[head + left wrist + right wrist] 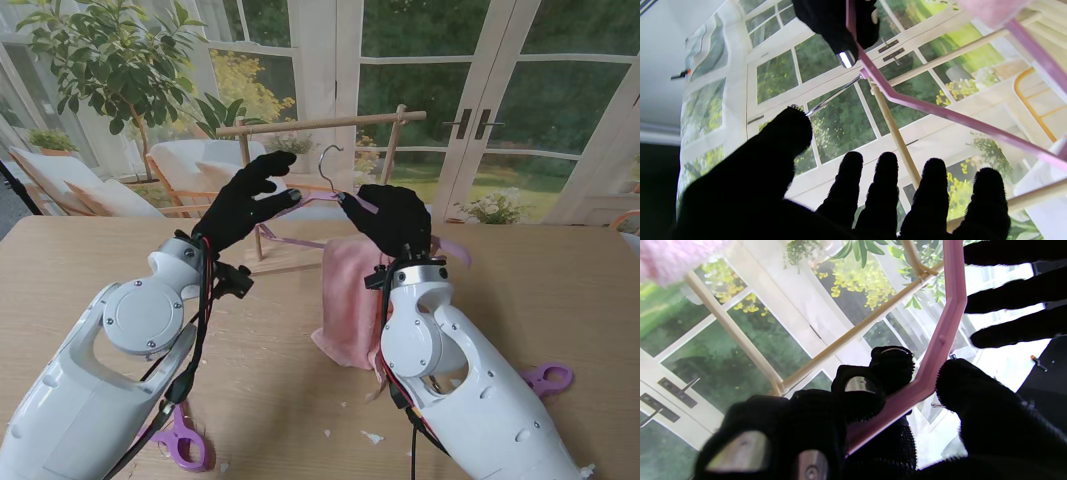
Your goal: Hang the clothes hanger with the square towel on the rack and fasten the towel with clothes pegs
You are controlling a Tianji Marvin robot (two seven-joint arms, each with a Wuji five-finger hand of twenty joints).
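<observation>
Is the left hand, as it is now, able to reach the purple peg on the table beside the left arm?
Probably not directly. The left hand is open and raised far from me, beside the hanger. The purple peg lies near me, beside the left forearm, so the arm must fold back first.

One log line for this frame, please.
phase: hanging | right hand: shut on pink hanger | left hand: open beside it | towel: draped | rack: hook not on | pegs: on table

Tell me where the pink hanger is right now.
In the stand's view the pink hanger is held up mid-table by the right hand, just on my side of the wooden rack, with the pink towel draped from it.
</observation>
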